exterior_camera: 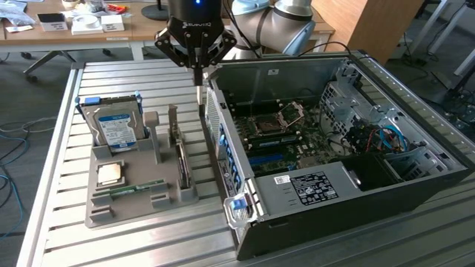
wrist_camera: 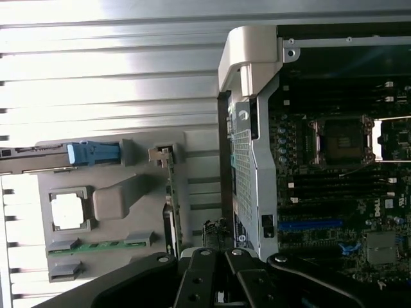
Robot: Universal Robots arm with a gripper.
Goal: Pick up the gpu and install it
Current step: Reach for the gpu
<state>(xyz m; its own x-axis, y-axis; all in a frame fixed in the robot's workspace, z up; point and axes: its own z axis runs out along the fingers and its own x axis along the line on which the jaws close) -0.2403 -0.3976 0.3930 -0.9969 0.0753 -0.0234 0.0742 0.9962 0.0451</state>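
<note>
Your fingers [exterior_camera: 197,75] are shut on nothing, above the gap between holder [exterior_camera: 126,207] and case [exterior_camera: 356,217]. The gpu [exterior_camera: 181,161] stands on edge in that holder, on the desk [exterior_camera: 133,247]. Lowered shut, they'd likely jab the card's edge or clip the case wall. The arm points them straight down

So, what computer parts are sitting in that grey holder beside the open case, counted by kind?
hard drive: 1
processor chip: 1
RAM strip: 1
gpu, standing on edge: 1
Total: 4
</note>
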